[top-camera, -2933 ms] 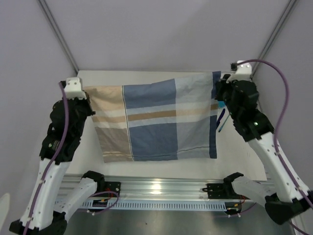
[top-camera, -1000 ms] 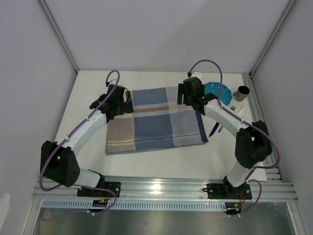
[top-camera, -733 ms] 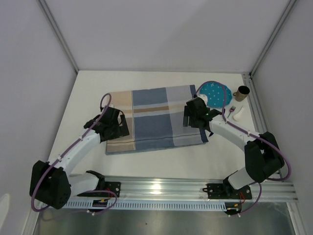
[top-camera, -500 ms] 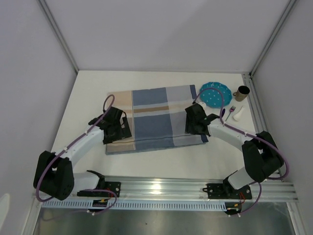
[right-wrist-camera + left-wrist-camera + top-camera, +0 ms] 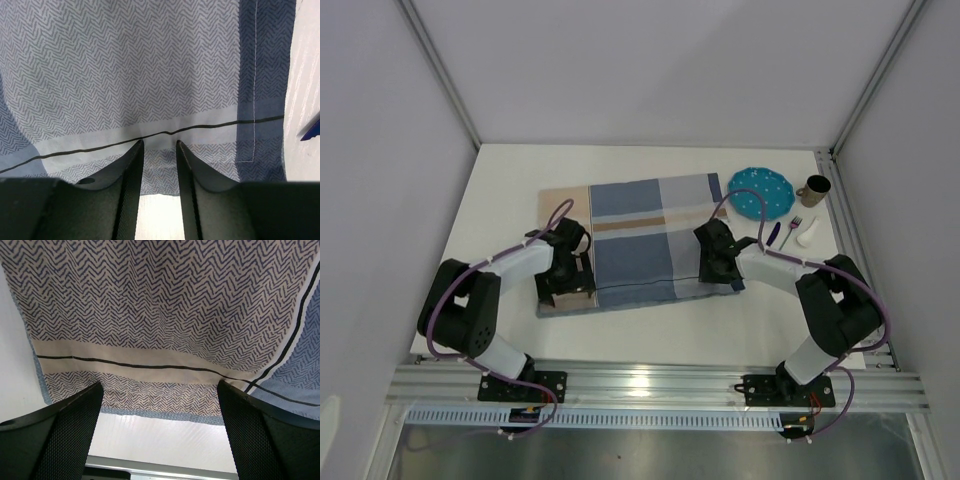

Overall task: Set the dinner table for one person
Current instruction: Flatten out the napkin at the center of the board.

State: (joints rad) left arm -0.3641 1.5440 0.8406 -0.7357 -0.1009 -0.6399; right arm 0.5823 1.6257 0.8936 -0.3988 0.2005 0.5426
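1. The surface (image 5: 500,200) lies under both sets of fingers, but the checked placemat (image 5: 640,240) covers it there. In each wrist view I see bare white surface only just past the placemat's near hem and along one side of it.
2. The left fingers (image 5: 65,440) stand wide apart over the beige near-left corner of the placemat, with nothing between them.
3. The right fingers (image 5: 125,190) are almost together, with only a narrow slit between them. Their tips are at the blue cloth just inside the near hem, close to the placemat's near-right corner. They do not pinch the cloth yet but only stand over it.
4. Both arms are folded low. Each elbow sticks out toward its own side edge of the surface, and each forearm reaches inward to its end of the placemat.
5. The placemat lies flat about mid-surface, with its near hem roughly parallel to the near edge.
6. Bare surface runs along the left edge, the far edge and a band by the near rail.
7. The far-right corner is crowded: a teal plate (image 5: 760,192) sits just beside the placemat's far-right corner and a brown cup (image 5: 813,188) stands to its right. A fork (image 5: 790,230) and a dark blue utensil (image 5: 773,232) lie along the right edge.
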